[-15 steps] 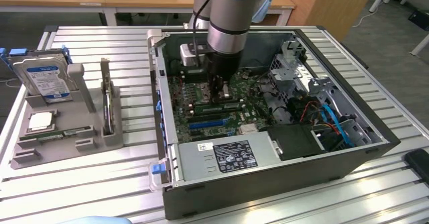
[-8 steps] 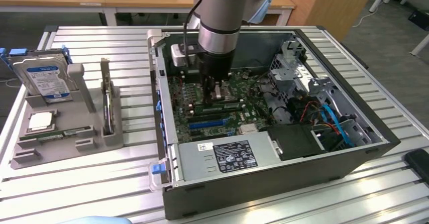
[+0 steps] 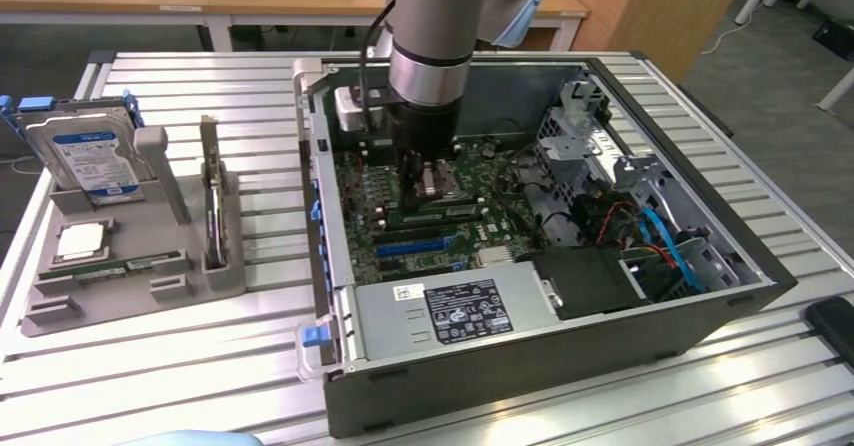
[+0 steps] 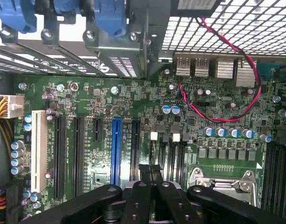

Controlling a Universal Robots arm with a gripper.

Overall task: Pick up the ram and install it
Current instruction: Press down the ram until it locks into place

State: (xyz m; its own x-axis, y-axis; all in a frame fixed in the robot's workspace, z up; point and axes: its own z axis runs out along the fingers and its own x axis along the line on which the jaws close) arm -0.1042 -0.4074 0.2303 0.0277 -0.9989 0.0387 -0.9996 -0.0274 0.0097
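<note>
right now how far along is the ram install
Done: a ram stick stands in a slot beside the processor socket. In hand: the gripper is shut low over the motherboard inside the case, with no ram visibly in it. Left: a ram stick lies in the grey tray outside the case.

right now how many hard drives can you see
1: the hard drive stands upright in the gray holder at the exterior view's left, outside the computer case. Its bays may hide more.
</note>
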